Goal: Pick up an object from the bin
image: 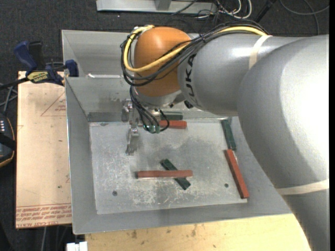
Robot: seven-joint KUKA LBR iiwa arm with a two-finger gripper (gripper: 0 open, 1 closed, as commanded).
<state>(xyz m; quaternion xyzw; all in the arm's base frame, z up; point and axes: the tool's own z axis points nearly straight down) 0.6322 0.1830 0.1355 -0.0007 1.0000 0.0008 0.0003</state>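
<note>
**Bin contents — gripper position**

The grey bin (78,140) holds a red-brown stick (157,174) crossing a dark green stick (168,164) at centre. A short red piece (177,124) lies upper centre. My gripper (131,143) hangs near that piece, to its left — open or closed, I cannot tell.

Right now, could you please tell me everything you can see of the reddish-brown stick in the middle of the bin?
The reddish-brown stick is a long, thin bar of even colour, perhaps wood or plastic. It lies flat on the bin floor, running left to right, and seems to cross over a shorter dark green stick slantwise near its right end. The gripper hangs apart from it, farther back.
</note>
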